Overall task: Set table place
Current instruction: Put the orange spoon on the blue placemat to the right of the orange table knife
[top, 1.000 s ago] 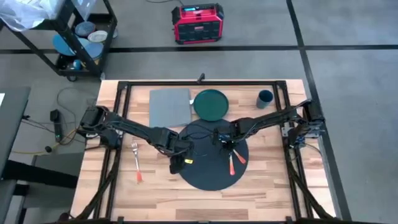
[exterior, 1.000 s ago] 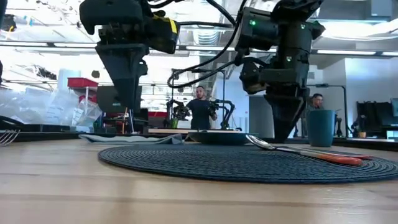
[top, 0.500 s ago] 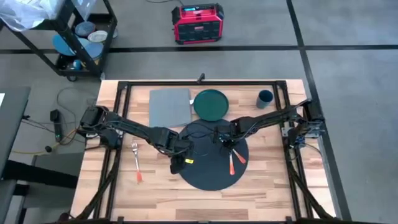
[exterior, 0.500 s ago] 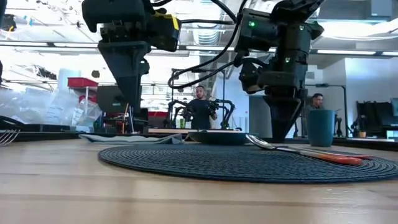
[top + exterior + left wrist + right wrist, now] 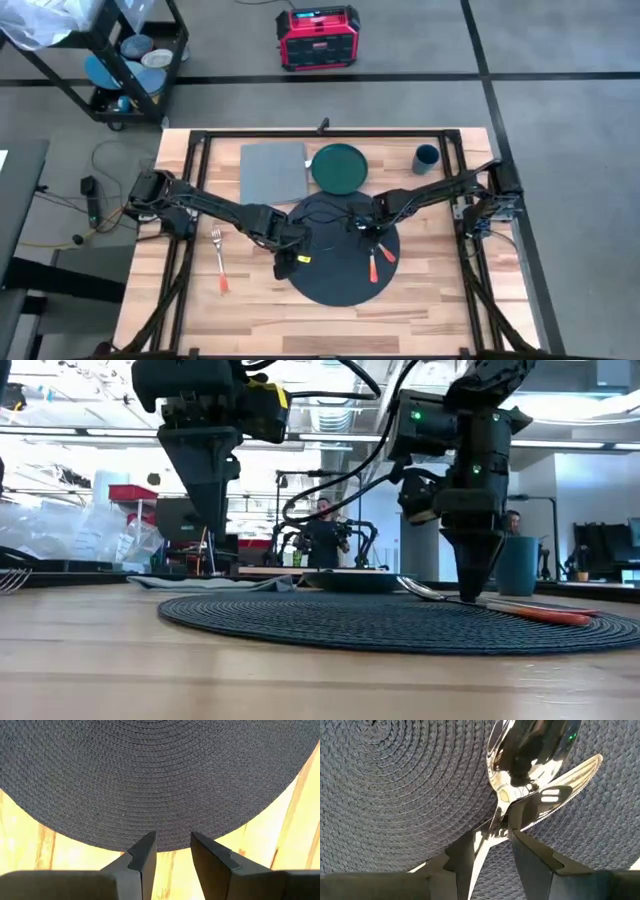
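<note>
Right tool (image 5: 492, 847) open, straddling spoon (image 5: 520, 755) neck over knife (image 5: 555, 790) on placemat (image 5: 340, 262) — close squarely, lift spoon alone; left tool (image 5: 172, 851) open, idle.

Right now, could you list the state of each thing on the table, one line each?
Round charcoal woven placemat: flat on the light-wood table.
Orange-handled spoon and knife: lying on placemat, overlapping.
Orange-handled fork: on bare wood.
Dark green round plate: empty.
Grey cloth napkin: flat.
Left gripper: fingers open.
Right gripper: fingers open, straddling the cutlery.

Matt woven charcoal placemat (image 5: 395, 790), mirror-bright metal spoon (image 5: 530, 745), pale plank-wood table (image 5: 250, 300)
</note>
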